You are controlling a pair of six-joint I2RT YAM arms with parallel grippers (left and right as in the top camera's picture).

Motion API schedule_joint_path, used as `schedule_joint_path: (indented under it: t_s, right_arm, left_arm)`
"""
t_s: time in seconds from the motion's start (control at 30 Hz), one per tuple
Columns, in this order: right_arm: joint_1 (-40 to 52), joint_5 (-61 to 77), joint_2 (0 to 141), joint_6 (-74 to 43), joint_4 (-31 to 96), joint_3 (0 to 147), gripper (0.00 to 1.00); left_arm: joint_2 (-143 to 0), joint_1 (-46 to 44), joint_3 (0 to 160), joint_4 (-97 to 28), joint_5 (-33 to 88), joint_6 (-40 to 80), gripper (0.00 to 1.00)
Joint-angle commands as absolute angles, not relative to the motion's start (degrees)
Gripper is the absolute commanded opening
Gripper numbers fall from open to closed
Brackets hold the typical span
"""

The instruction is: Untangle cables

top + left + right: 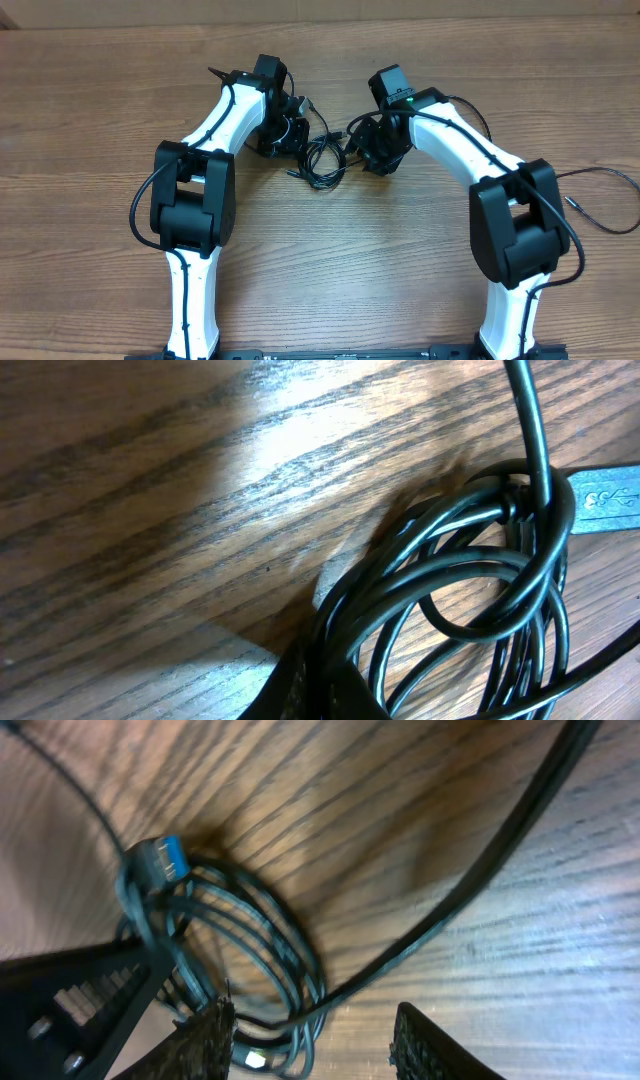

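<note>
Brown wood-grain tabletop (400, 270), 1 surface, fills my 3 views. White-and-black left arm (222, 120) and right arm (455, 125) angle inward, wrists low. Thin black coiled cables (322, 162) lie on it between the grippers. Left gripper (288, 135): fingers shut. Right gripper (312, 1012): fingers apart.

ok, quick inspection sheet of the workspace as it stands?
surface: wooden table, grain visible.
job's things: cables coiled in one tangled bundle between the arms; blue USB plug at its edge.
clutter: nothing seen.
grippers: left gripper at the bundle, shut; right gripper open, at the bundle.
cables: thin black lead lying loose beside the right arm, running out of view.
surroundings: nothing seen.
</note>
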State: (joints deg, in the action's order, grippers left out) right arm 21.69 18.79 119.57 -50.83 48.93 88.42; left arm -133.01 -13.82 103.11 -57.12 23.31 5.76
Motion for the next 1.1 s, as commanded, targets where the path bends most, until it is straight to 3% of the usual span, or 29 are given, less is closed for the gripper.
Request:
schedule_joint_path:
  t_s: [0.0, 0.33, 0.4, 0.47, 0.5, 0.9, 1.07]
  right_arm:
    - [23.22, 15.53, 120.90, -52.34, 46.59, 87.33, 0.50]
    - [23.79, 10.26, 121.01, -54.02, 42.94, 85.45, 0.40]
    - [23.90, 10.04, 121.01, -54.00, 42.92, 85.45, 0.27]
    - [23.88, 9.89, 121.01, -53.74, 43.11, 85.45, 0.06]
    - [23.88, 9.89, 120.99, -53.54, 43.27, 85.45, 0.04]
    - [19.86, 12.51, 109.12, -37.98, 49.65, 88.71, 0.04]
    - [19.84, 12.51, 103.77, -36.73, 50.04, 88.71, 0.04]
  left_arm:
    - [-134.02, -13.54, 102.63, -56.90, 22.28, 5.34, 0.06]
    - [-134.02, -13.54, 102.63, -56.90, 22.28, 5.34, 0.06]
    - [-134.02, -13.54, 102.63, -56.90, 22.28, 5.34, 0.06]
    - [-134.02, -13.54, 102.65, -56.90, 22.28, 5.34, 0.06]
    - [-134.02, -13.54, 102.63, -56.93, 22.28, 5.34, 0.06]
    - [-134.02, -13.52, 102.63, -56.90, 22.26, 5.34, 0.06]
    - [-134.02, -13.52, 102.63, -56.90, 22.26, 5.34, 0.06]
